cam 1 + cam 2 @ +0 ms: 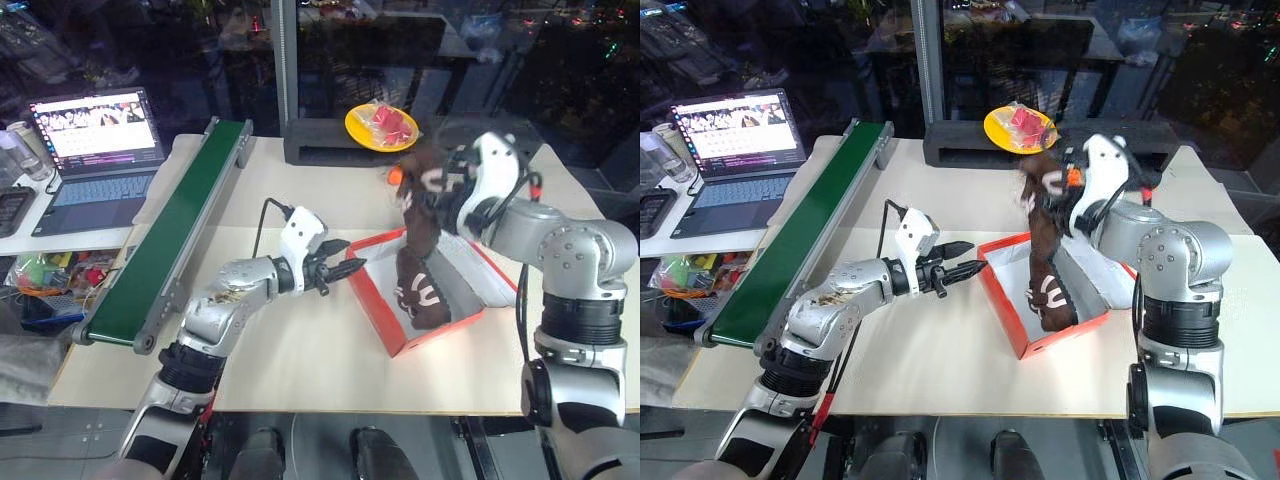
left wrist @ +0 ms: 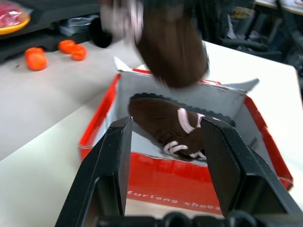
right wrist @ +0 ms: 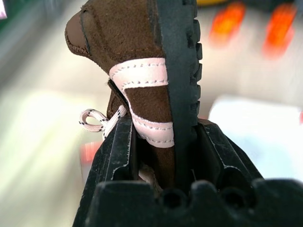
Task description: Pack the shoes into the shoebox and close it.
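Note:
The red-orange shoebox [image 1: 372, 298] lies open on the table with its lid [image 1: 487, 268] folded out to the right. One dark brown shoe [image 1: 421, 296] with pale pink marks lies inside it, also seen in the left wrist view [image 2: 156, 118]. My right gripper [image 1: 441, 196] is shut on the second shoe [image 1: 421, 222], which hangs upright over the box; the right wrist view shows its sole and side pinched between the fingers [image 3: 113, 156]. My left gripper [image 1: 340, 268] is open, level, just left of the box's far-left corner, touching nothing.
A green conveyor belt [image 1: 170, 230] runs along the table's left side, with a laptop [image 1: 95, 140] beyond it. At the back stand a black tray [image 1: 320, 142] and a yellow plate [image 1: 382, 126] of red items. Small orange objects [image 2: 35, 57] lie behind the box.

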